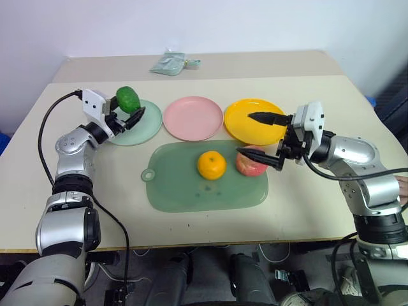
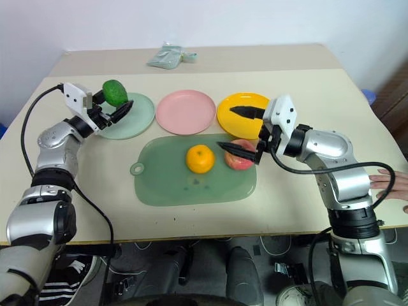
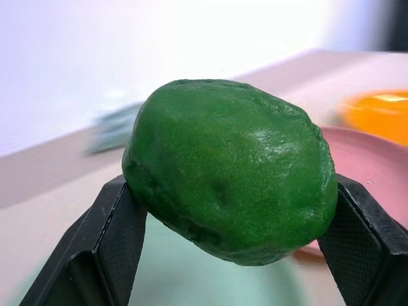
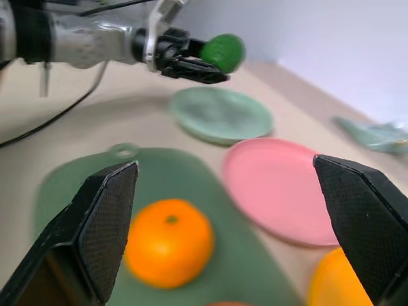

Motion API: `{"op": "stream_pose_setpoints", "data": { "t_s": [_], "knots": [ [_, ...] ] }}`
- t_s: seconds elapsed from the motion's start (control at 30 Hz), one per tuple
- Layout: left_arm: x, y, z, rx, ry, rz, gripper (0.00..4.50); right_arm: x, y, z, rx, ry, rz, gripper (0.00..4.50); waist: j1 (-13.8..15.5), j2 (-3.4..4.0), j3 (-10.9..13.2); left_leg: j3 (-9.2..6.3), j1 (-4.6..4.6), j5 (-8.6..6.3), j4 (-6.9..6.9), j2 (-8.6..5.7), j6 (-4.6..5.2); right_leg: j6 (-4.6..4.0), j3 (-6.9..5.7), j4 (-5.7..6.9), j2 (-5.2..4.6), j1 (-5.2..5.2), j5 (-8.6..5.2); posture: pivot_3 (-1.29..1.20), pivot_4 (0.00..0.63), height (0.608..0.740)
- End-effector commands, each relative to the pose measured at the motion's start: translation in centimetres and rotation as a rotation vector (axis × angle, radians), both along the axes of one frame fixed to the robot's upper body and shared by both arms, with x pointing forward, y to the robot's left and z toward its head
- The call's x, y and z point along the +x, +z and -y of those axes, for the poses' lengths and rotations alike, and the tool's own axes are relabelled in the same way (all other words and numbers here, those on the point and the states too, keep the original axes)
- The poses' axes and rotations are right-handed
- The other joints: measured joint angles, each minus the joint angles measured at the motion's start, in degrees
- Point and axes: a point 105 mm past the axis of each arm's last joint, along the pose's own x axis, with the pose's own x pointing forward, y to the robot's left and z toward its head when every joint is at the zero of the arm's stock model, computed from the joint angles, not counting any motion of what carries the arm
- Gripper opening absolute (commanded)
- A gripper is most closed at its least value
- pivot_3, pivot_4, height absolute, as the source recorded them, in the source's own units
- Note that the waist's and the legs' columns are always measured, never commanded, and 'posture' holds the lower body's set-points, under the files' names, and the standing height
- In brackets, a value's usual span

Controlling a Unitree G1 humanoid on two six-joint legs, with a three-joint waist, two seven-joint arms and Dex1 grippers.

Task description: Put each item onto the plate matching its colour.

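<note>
The left gripper (image 1: 125, 113) clamps the dark green bumpy fruit (image 1: 127, 98) between its two black fingers and holds it in the air above the near-left rim of the pale mint green plate (image 1: 143, 127), which lies bare at the left end of a row of three plates. The left wrist view shows the fruit (image 3: 231, 169) pinched from both sides by the finger pads (image 3: 105, 245).

The pink plate (image 1: 193, 117) sits in the middle of the row and the bright yellow plate (image 1: 252, 124) at the right; neither carries anything. The plates lie close together, rim near rim.

In front of the plates lies the large green mat (image 1: 185, 185) with its hole tab at the left. On it rest the glossy orange (image 1: 211, 164), near the middle, and the red-pink apple (image 1: 250, 162) just to its right, the two slightly apart.

The right gripper (image 1: 261, 135) hangs with its jaws spread wide and grips nothing: one finger reaches over the yellow plate, the other lies across the top of the apple, partly hiding it.

At the far edge of the table (image 1: 306, 210), well behind the plates, lies a small pale green packet (image 1: 169, 64). A person's hand (image 2: 390, 185) rests at the table's right edge, beside the right arm
</note>
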Motion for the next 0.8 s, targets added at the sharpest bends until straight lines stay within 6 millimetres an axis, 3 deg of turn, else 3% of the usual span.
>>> {"op": "stream_pose_setpoints", "data": {
  "t_s": [0.03,0.13,0.33,0.4,0.47,0.63,0.8],
  "knots": [
    [0.9,0.7,-1.6,-0.047,0.154,-0.003,3.74,0.8,3.1,0.2,0.109,-0.035,0.074,4.5,0.0,0.0,0.0,-0.01,0.0,0.0,0.0,0.0,0.0,0.0,0.0,0.02,0.01,0.0,0.0,0.0,0.15,0.74],
    [1.4,0.2,-2.1,-0.038,0.246,-0.029,3.74,1.2,2.9,0.0,0.126,-0.061,0.088,4.5,0.2,-0.03,0.0,-0.01,-0.01,0.0,0.0,-0.01,0.0,0.0,0.0,0.02,0.02,0.0,0.0,0.0,0.15,0.74],
    [1.9,-1.1,-1.7,-0.013,0.264,-0.089,3.74,1.4,2.4,0.6,0.124,-0.095,0.105,4.5,0.1,-0.04,0.0,-0.01,-0.01,0.0,0.01,-0.06,0.0,0.01,0.0,0.02,0.01,0.02,0.01,0.0,0.15,0.74],
    [1.9,-1.5,-1.5,-0.012,0.254,-0.11,4.31,1.4,2.1,0.8,0.116,-0.098,0.101,4.5,0.1,-0.04,0.0,-0.01,-0.01,0.0,0.01,-0.06,0.0,0.01,-0.01,0.03,0.03,0.01,0.0,0.0,0.15,0.74],
    [1.9,-1.5,-1.7,-0.007,0.263,-0.112,4.49,1.4,1.9,1.0,0.107,-0.101,0.104,4.5,0.1,-0.04,0.0,0.0,-0.01,0.0,0.01,-0.06,0.0,0.01,0.0,0.03,0.03,0.01,0.0,0.0,0.15,0.74],
    [1.6,0.5,-1.0,0.016,0.182,-0.03,4.49,1.5,1.8,1.4,0.116,-0.105,0.101,4.5,-0.1,-0.04,0.0,0.0,-0.01,0.0,0.0,-0.05,0.0,0.01,0.0,0.04,0.05,-0.01,0.0,0.0,0.15,0.74],
    [-0.5,4.3,3.7,0.063,-0.191,0.153,4.49,0.9,1.0,1.1,0.094,-0.061,0.064,4.5,0.2,-0.04,0.0,0.01,-0.02,0.0,0.01,-0.04,-0.01,0.0,0.0,0.03,0.03,0.01,0.01,0.0,0.15,0.74]
  ]
}}
